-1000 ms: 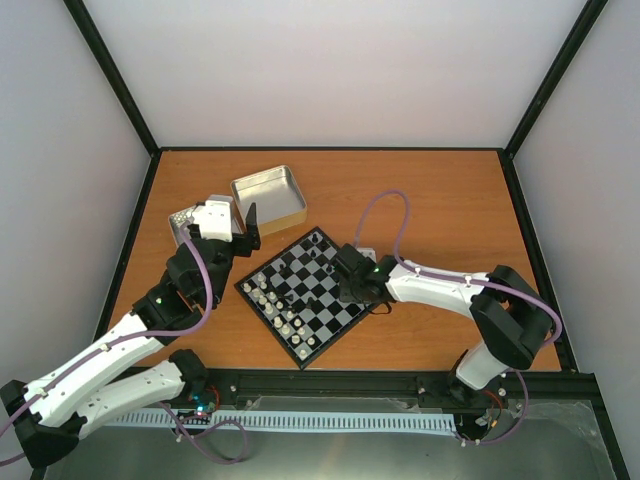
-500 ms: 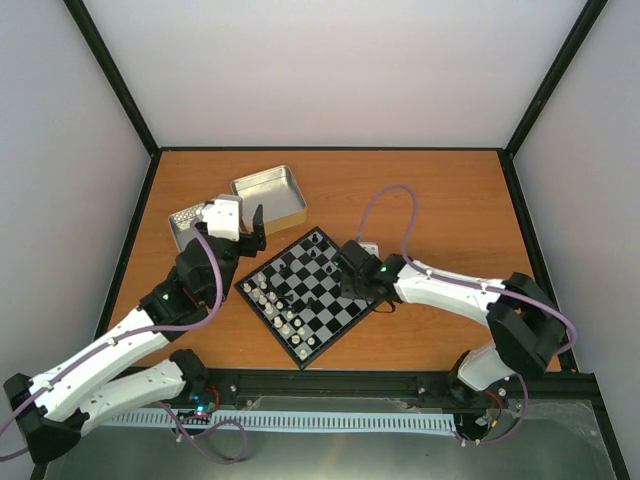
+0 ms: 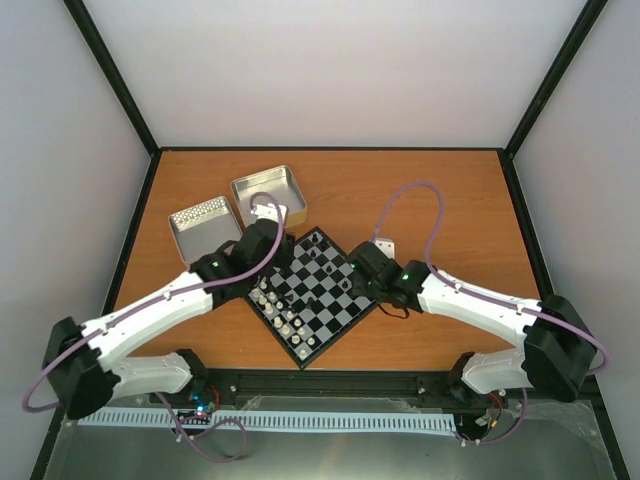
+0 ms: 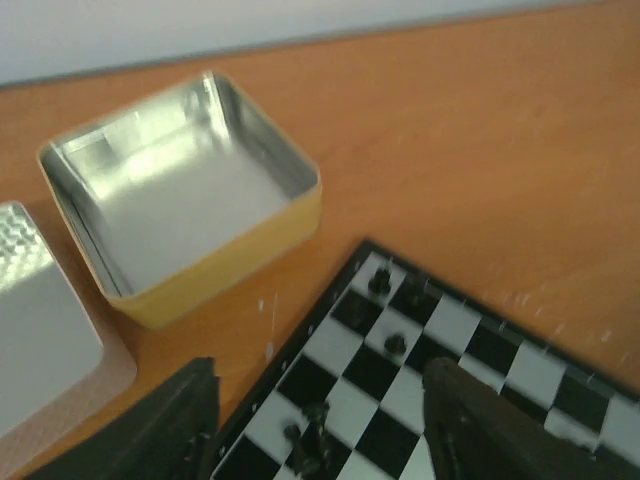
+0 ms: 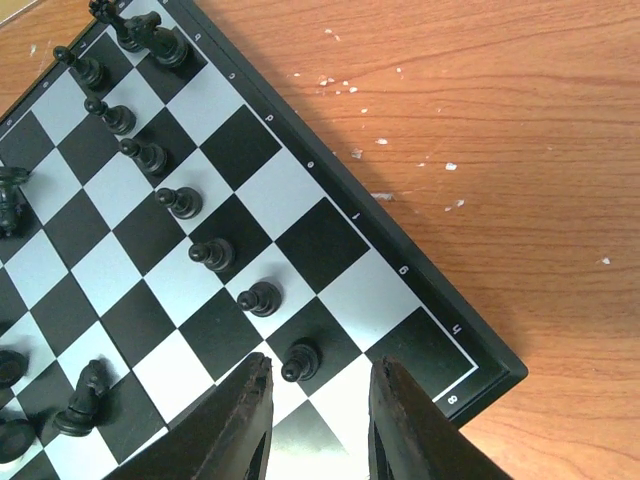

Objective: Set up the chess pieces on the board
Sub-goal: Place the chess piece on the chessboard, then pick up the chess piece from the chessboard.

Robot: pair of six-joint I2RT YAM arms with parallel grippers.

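Moved the left gripper (image 4: 320, 400) off the tins (image 3: 205, 228) and over the far corner of the board (image 5: 405, 270), fingers wide and empty. Opened the right gripper (image 5: 322, 375) a little, leaving a black pawn (image 5: 298, 362) standing in its row. Probably one more piece set.

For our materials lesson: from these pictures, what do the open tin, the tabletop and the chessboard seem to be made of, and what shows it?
Open tin: likely thin metal, silvery inside with soft reflections, gold-coloured outside.
Tabletop: wood or wood-look laminate, orange-brown with fine grain lines.
Chessboard: unclear, perhaps plastic or coated metal; smooth squares with a slight sheen.
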